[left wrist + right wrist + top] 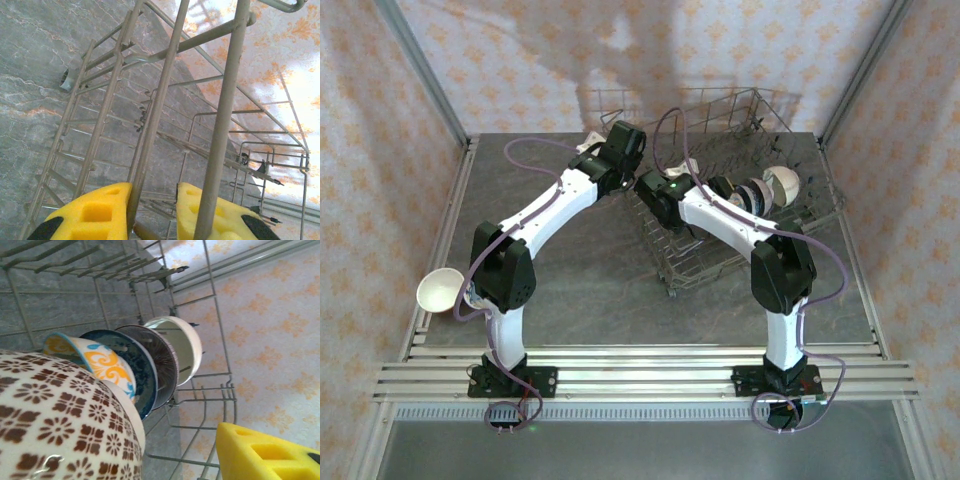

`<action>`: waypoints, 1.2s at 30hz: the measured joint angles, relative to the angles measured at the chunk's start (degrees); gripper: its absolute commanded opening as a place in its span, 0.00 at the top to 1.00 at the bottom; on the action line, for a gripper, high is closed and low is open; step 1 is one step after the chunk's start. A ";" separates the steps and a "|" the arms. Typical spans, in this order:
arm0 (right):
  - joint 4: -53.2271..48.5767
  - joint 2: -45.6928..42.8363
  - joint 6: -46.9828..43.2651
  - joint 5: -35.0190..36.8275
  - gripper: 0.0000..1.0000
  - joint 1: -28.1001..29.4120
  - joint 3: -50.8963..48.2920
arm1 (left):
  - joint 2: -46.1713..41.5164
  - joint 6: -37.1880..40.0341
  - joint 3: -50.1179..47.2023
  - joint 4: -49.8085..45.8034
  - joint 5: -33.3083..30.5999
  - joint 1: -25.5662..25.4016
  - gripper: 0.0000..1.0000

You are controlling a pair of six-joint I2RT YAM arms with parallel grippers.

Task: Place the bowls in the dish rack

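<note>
The wire dish rack (715,97) stands at the back right of the table. Several bowls (760,190) stand on edge in a row inside it. In the right wrist view the row runs from a brown-patterned bowl (60,425) past an orange-and-blue one (102,362) and a dark blue one (140,370) to a cream one (187,340). My right gripper (650,190) is inside the rack, open. Its yellow finger (265,455) stands clear of the brown-patterned bowl. My left gripper (620,140) is at the rack's back left corner, shut on a rack wire (137,190).
A cream bowl (440,290) lies at the table's left edge beside the left arm's base. Patterned walls and metal posts close in the table. The rack's upright tines (75,265) and side wires (200,402) surround my right gripper.
</note>
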 measured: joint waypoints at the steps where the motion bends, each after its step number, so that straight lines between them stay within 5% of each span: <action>1: 0.09 0.00 -0.17 -1.07 0.39 0.00 0.02 | 0.00 0.02 0.00 0.02 0.17 0.02 1.00; 23: 2.43 -1.66 -7.37 -31.87 0.25 -4.76 0.81 | 0.74 5.33 1.92 -1.40 5.88 1.92 1.00; 36: 1.70 -7.28 -8.72 -37.73 0.24 -9.38 10.88 | 16.41 18.03 30.29 -18.12 14.38 6.14 1.00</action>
